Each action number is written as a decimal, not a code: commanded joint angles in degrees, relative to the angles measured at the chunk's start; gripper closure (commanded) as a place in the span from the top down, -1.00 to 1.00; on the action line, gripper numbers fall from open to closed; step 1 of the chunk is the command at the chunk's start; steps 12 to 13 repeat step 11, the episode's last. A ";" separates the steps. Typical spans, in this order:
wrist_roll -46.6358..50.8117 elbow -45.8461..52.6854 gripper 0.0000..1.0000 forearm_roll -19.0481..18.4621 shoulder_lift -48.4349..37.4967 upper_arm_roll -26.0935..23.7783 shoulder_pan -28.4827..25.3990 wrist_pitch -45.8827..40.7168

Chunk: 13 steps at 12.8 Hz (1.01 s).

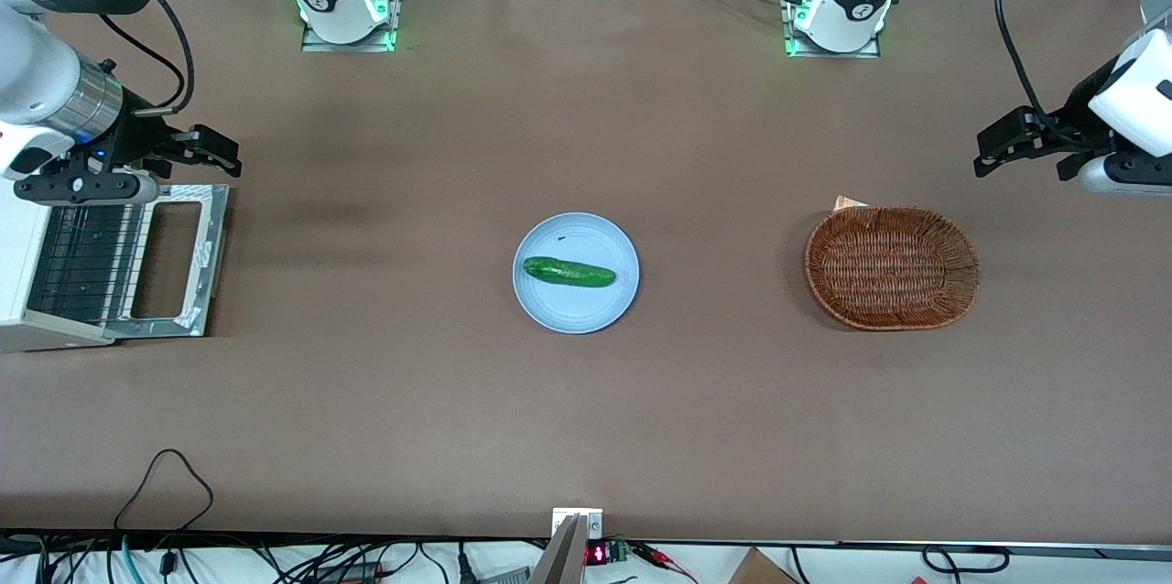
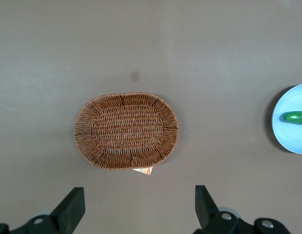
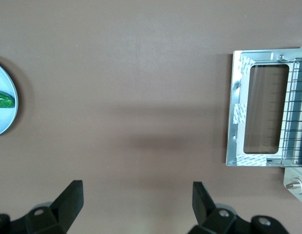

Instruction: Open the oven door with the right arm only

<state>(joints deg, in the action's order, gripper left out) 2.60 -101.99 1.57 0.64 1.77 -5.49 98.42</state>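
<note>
The oven door (image 1: pixel 174 259) lies folded down flat on the table in front of the cream-white oven (image 1: pixel 16 236), so the wire rack (image 1: pixel 87 259) inside shows. In the right wrist view the oven door (image 3: pixel 237 114) appears as a silver frame around a dark glass window. My right arm (image 1: pixel 55 103) reaches over the oven. Its gripper (image 1: pixel 195 161) hangs above the door's corner that is farther from the front camera, apart from the door. The gripper (image 3: pixel 136 200) is open with only bare table showing between its fingers.
A light blue plate (image 1: pixel 549 309) with a green cucumber (image 1: pixel 569 272) sits mid-table. A brown wicker basket (image 1: pixel 892 267) lies toward the parked arm's end. An oven knob (image 3: pixel 294 184) shows beside the door.
</note>
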 commanded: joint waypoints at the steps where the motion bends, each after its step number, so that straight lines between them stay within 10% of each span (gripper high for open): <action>1: -0.31 2.41 0.99 -0.08 1.55 -0.27 0.40 -1.21; 13: -0.31 3.12 0.99 0.10 2.00 -5.90 7.08 -1.57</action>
